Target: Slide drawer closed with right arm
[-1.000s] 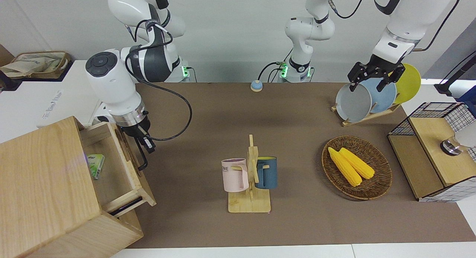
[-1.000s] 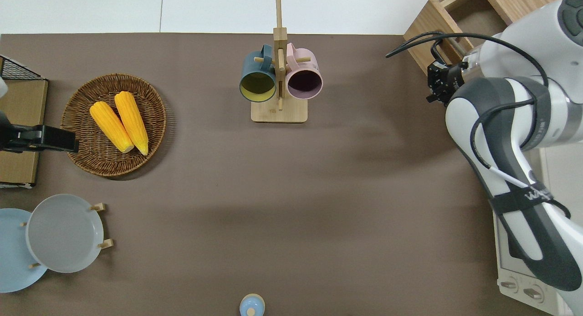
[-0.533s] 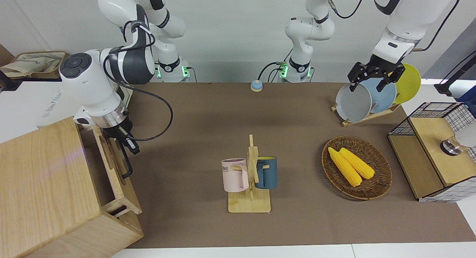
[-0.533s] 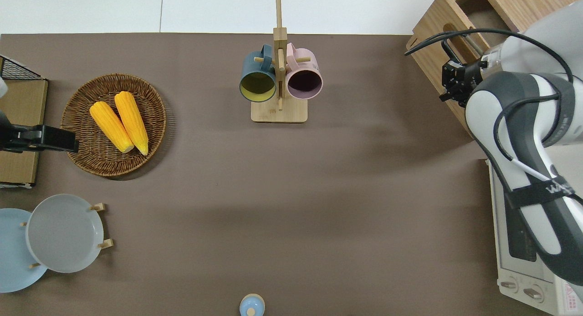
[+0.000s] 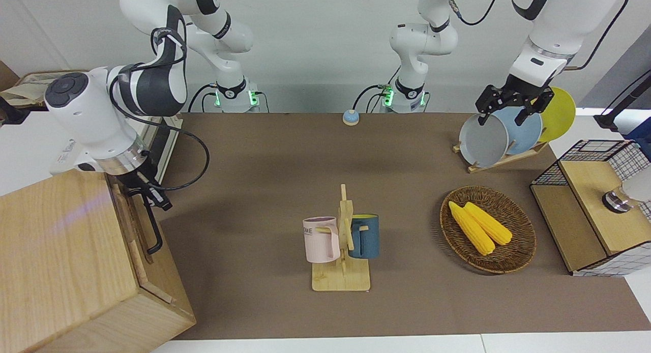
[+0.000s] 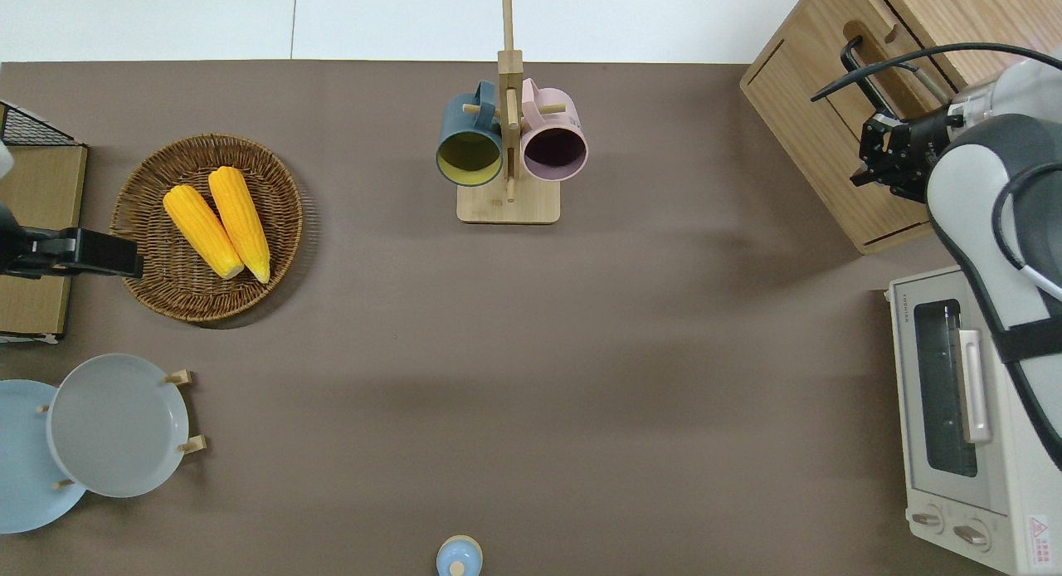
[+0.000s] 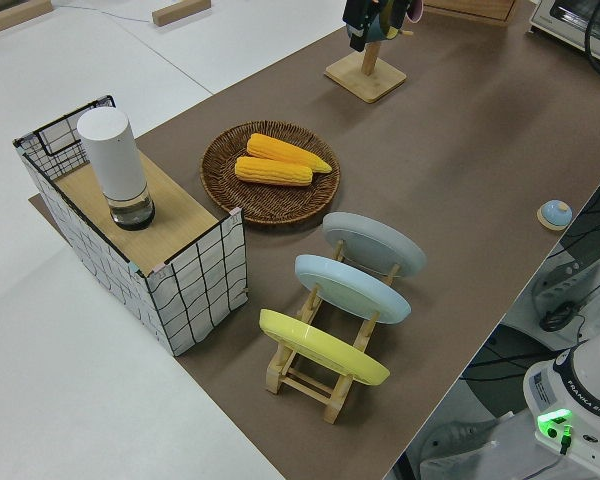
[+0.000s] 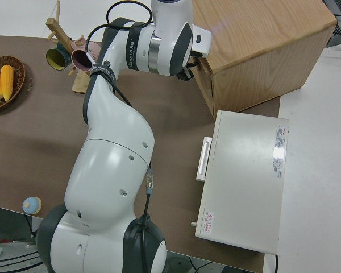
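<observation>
The drawer sits pushed in, its pale-wood front flush with the big cabinet at the right arm's end of the table. Its black loop handle sticks out from the front; it also shows in the overhead view. My right gripper is against the drawer front at the end of the handle nearer to the robots, as the overhead view shows. Nothing inside the drawer shows. My left arm is parked, its gripper open.
A white oven stands beside the cabinet, nearer to the robots. A mug rack with two mugs stands mid-table. A basket of corn, a plate rack and a wire-mesh box are at the left arm's end.
The right gripper has moved toward the cabinet with the drawer front, and the drawer has slid from half open to flush. The green packet inside is hidden. The left arm has not moved.
</observation>
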